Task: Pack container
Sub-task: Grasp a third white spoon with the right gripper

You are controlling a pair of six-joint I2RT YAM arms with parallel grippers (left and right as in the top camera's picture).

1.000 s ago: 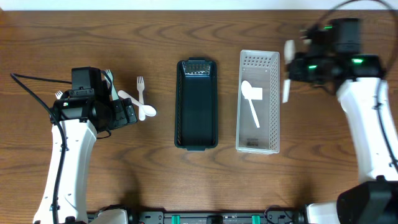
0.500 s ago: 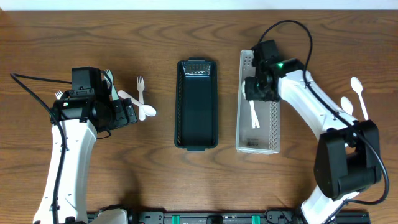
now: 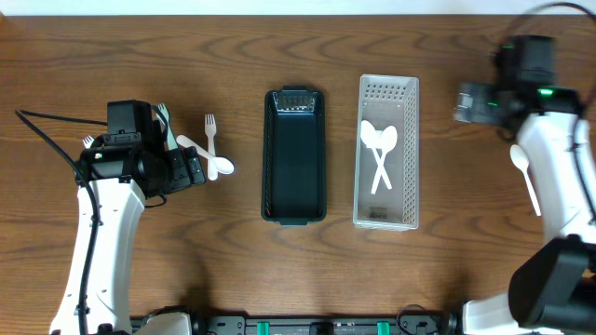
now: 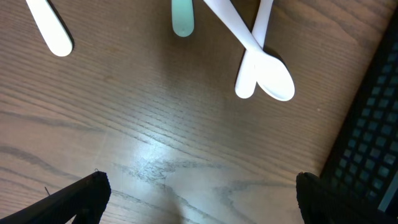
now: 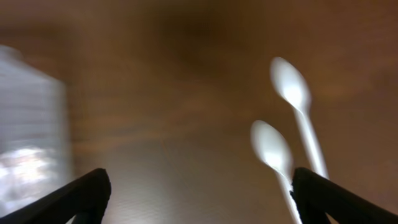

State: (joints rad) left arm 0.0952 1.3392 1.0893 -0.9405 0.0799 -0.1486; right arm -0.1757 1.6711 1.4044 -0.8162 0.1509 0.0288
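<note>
Two white spoons (image 3: pixel 380 154) lie crossed in the white perforated container (image 3: pixel 410 112). To its left stands an empty dark container (image 3: pixel 295 200). My right gripper (image 3: pixel 467 101) (image 5: pixel 199 199) hangs open and blurred over bare wood to the right of the white container, with nothing between its fingers. Two more white spoons (image 5: pixel 275 148) lie ahead of it. My left gripper (image 3: pixel 197 170) (image 4: pixel 202 199) is open over bare table, just short of a white spoon (image 4: pixel 273 82) and a fork (image 3: pixel 210 130).
More cutlery lies round the left gripper: a teal handle (image 4: pixel 182 18) and a white handle (image 4: pixel 53 32). The dark container's mesh wall (image 4: pixel 373 124) is at the left wrist view's right edge. A white spoon (image 3: pixel 526 177) lies beside the right arm.
My right gripper carried a white spoon over the white container, let it go beside the first spoon, opened, and swung back to the right. The left arm has not moved.
</note>
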